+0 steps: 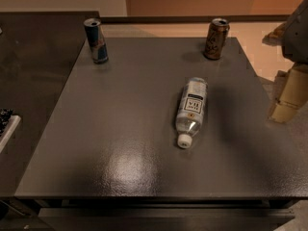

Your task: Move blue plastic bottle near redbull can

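Here the gripper point(288, 97) sits at the right edge of the camera view, a pale tan piece hanging below a grey part of the arm. It is out past the right side of the dark table point(120, 143) and level with the table's middle depth. Whether it is released or clenched cannot be told from this angle. It holds nothing that can be seen, and it is well apart from the bottle and both cans.

The blue plastic bottle point(191, 110) lies on its side on the table top, a little right of centre. Its white cap point(184, 140) points toward the near edge and its base points toward the far edge, leaning slightly to the right. The pale label with a dark square logo faces up.

The redbull can point(96, 41) stands upright at the far left corner of the table, well apart from the bottle, with open table top between them. A brown-gold can point(216, 38) stands upright near the far right corner, closer to the bottle's base than the redbull can is, yet not touching it.

A patch of glare lies on the table top toward the near edge, left of the cap. To the left of the table runs another dark surface point(33, 71), and a white-edged object point(7, 129) shows at the left border of the view.
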Tool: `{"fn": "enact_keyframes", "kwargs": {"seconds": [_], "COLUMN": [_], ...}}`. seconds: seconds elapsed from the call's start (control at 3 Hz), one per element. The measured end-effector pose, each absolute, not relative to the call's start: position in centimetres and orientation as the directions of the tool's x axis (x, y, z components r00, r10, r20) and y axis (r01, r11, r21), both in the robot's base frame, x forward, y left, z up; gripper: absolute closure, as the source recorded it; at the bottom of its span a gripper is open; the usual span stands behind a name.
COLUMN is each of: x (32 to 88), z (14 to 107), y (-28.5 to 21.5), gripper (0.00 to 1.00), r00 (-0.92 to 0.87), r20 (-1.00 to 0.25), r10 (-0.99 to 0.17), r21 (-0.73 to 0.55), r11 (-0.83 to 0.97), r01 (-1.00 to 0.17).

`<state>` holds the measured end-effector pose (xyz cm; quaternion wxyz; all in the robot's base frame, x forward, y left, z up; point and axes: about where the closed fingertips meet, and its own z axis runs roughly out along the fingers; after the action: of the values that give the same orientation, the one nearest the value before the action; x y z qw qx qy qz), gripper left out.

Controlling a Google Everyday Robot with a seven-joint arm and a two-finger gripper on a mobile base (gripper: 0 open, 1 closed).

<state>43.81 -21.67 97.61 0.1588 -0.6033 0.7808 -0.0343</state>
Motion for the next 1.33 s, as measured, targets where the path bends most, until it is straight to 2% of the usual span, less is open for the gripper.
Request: {"fn": "enact_keyframes", "kwargs": {"seconds": [0.67,1.33], "x": [44.8,49.0], "z": [98.1,95.4], "y": [-21.6,-18.0], "gripper": [0.00,0.00], "r00": [-0.164,0.054], "r20": [-0.211,-0.183], "r10": [-0.964,-0.982], "r21": [-0.263,-0.252], "r11": [0.218,-0.006], "r01": [-0.940,-0.968]}}
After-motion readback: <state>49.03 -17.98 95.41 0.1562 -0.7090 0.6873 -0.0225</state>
